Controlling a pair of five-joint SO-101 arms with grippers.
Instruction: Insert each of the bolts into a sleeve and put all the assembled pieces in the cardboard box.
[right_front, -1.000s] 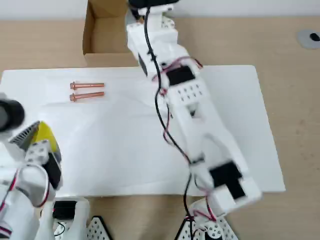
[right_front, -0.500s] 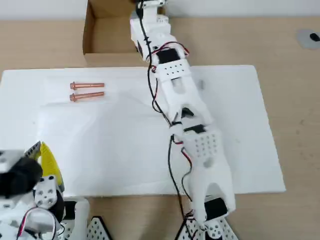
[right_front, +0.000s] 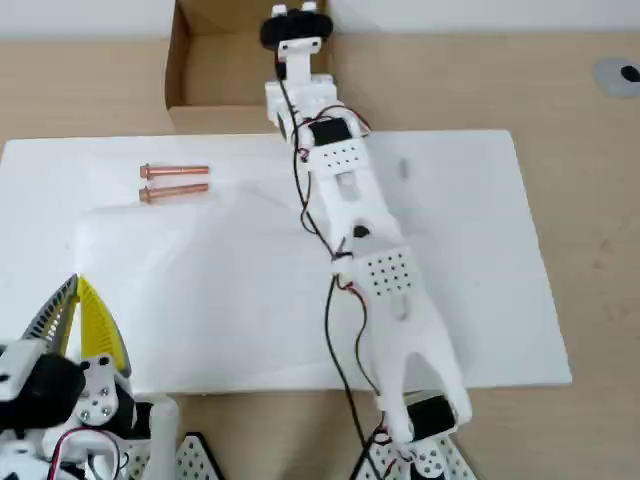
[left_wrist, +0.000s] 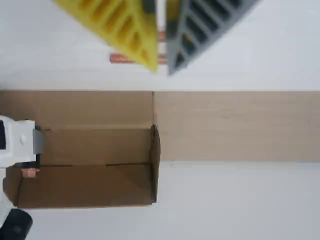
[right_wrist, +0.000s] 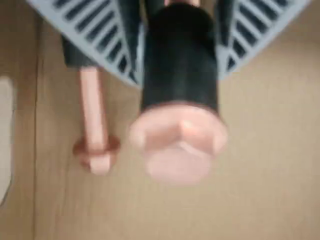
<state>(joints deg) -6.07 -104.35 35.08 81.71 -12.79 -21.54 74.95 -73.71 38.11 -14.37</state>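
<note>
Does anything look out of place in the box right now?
No, a bolt lies on the cardboard box floor, a black sleeve on its shaft, like the sleeved bolt the right gripper holds.

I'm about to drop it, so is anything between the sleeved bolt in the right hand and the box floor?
Nothing visible. The sleeved bolt in the right hand hangs over bare cardboard box floor; another bolt lies beside it, not beneath.
</note>
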